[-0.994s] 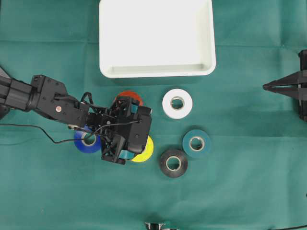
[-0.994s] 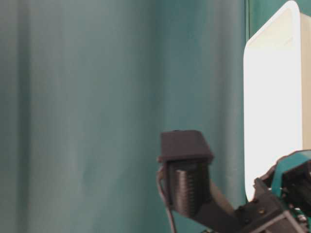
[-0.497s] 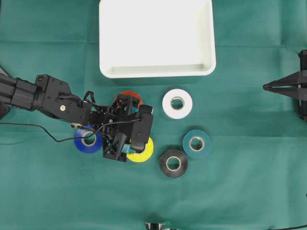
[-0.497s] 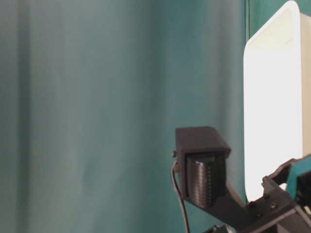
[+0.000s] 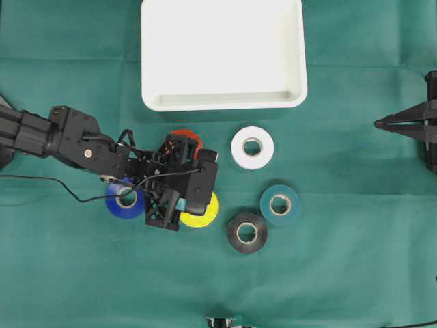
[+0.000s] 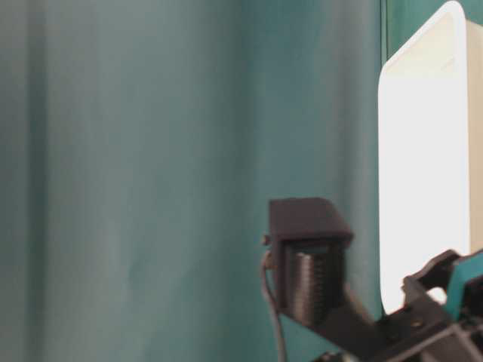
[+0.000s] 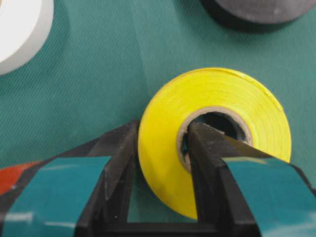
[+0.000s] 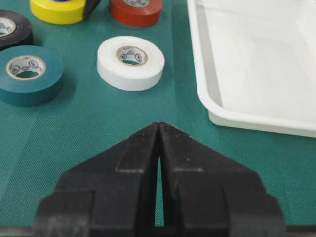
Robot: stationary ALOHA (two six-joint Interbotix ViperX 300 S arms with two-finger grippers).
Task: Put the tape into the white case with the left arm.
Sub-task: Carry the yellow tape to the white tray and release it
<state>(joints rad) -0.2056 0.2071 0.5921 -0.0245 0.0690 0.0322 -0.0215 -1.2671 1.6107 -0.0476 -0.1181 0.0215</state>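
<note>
A yellow tape lies flat on the green cloth. My left gripper, with teal strips on its fingers, is shut on the roll's wall, one finger inside the core and the other against the outer side. In the overhead view the left gripper covers most of the yellow tape. The white case stands empty at the top centre, well beyond the roll. My right gripper rests at the right edge, shut with nothing in it; its tips meet.
Loose rolls lie around: red tape, blue tape, white tape, teal tape and black tape. A thin cable trails left from the left arm. The case rim is well away from the right gripper.
The left gripper's fingers closed from wide open onto the yellow tape's wall, and the wrist settled slightly lower. The right arm has not moved.
</note>
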